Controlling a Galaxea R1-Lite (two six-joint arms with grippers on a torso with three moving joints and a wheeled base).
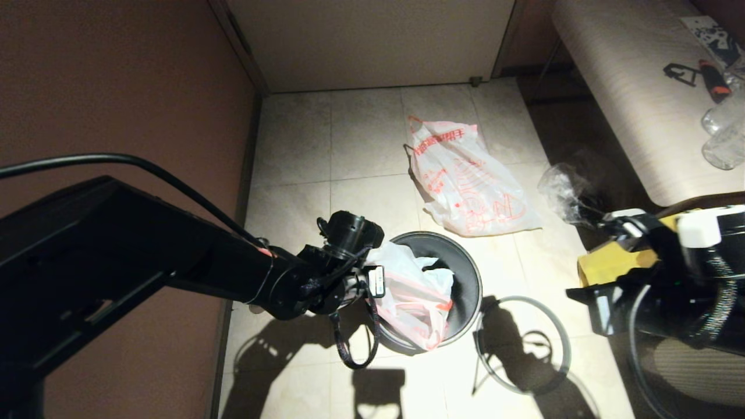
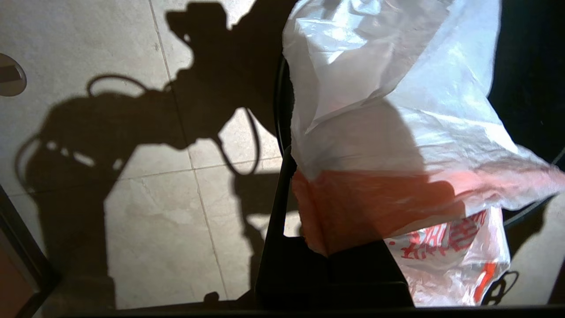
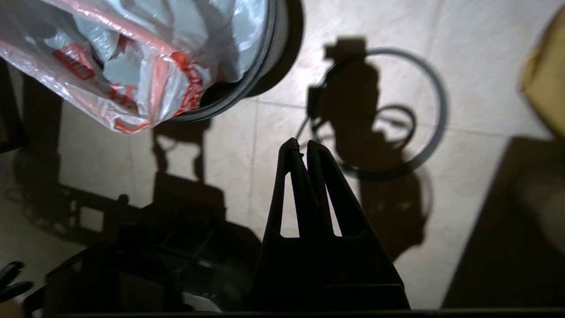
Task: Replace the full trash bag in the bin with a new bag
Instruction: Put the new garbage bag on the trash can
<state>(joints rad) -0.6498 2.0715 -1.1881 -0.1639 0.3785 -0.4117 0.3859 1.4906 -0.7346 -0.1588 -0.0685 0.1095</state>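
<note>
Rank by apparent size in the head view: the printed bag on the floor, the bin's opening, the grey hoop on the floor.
1. The full trash bag, lying flat, looks largest.
2 and 3. The bin opening and the grey hoop look alike; I won't rank them.

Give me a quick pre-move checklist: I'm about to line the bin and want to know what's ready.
1. Full trash bag out of the bin: ok, lying on the floor beyond it.
2. New bag spread over the rim: not ok, bunched on one side.
3. Grey hoop on the bin: not ok, on the floor beside it.
4. Left gripper holding the new bag: ok, shut on its edge.
5. Right gripper free: ok, shut and empty.
</note>
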